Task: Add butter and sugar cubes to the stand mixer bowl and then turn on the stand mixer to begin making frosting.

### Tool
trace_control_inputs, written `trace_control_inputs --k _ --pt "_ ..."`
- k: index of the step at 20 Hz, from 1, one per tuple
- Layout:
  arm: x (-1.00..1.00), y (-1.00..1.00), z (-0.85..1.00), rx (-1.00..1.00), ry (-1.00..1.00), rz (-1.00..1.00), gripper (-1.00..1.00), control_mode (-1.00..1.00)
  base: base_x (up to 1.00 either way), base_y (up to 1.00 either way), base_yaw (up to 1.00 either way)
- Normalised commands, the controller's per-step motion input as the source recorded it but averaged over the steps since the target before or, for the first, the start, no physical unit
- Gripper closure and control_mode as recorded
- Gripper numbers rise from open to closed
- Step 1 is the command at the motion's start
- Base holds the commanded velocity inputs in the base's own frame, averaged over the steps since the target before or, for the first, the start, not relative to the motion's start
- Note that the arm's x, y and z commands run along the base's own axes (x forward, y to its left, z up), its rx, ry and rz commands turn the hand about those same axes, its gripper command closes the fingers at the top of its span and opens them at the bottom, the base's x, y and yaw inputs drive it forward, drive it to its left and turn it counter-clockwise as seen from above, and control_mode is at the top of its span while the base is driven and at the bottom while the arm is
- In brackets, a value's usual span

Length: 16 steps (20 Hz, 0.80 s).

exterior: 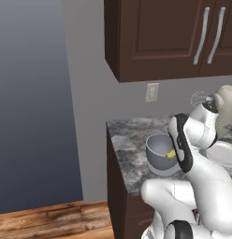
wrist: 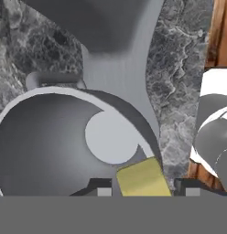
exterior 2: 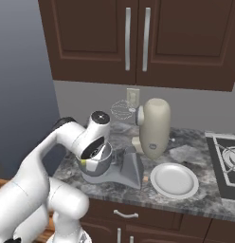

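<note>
Step in hand: adding the butter, 1st of the ingredients. The gripper (wrist: 145, 188) hangs over the near rim of the bowl (wrist: 46, 146), pointing down into it. The butter (wrist: 143, 179), a small yellow block, sits between the two fingertips (wrist: 100, 186), w/ a sliver of gap visible on each side of it in the hand view. The jaws are part-spread, approx. as wide as the block; whether they pinch it or have just let go cannot be told from these views. In the left base view the butter (exterior: 171, 154) shows as a yellow speck at the bowl's (exterior: 157, 147) right rim, right under the hand. In the right base view the bowl (exterior 2: 98, 163) is mostly covered by the arm's wrist.

Position of butter vs. bowl: over the rim edge, not the centre; the flat disc of the bowl's bottom lies further in.

Next move, as judged: spread the jaws fully so the block drops inside, poss. nudging inward first so it doesn't catch the rim. Then lift clear. Sugar cubes follow; one can be made out just left of the plate. The mixer (exterior 2: 155, 127) stands behind, head tilted back, whisk (exterior 2: 121, 109) raised clear of the bowl. A white plate (exterior 2: 175, 181) lies to its right on the counter (exterior 2: 204, 199).
</note>
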Motion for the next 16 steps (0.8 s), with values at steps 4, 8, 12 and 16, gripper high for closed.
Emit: trace_control_inputs --k 4,8,12,16 --pt "0.56 0.32 0.02 -0.1 0.17 0.0 1.0 -1.0 0.0 0.0 0.0" --pt "0.27 0.33 0.0 -0.1 0.06 0.0 1.0 -1.0 0.0 0.0 0.0" --pt "0.02 0.3 0.07 -0.1 0.0 0.0 1.0 -1.0 0.0 0.0 0.0" --pt "-0.02 0.32 0.29 -0.13 0.0 0.0 1.0 -1.0 0.0 0.0 0.0"
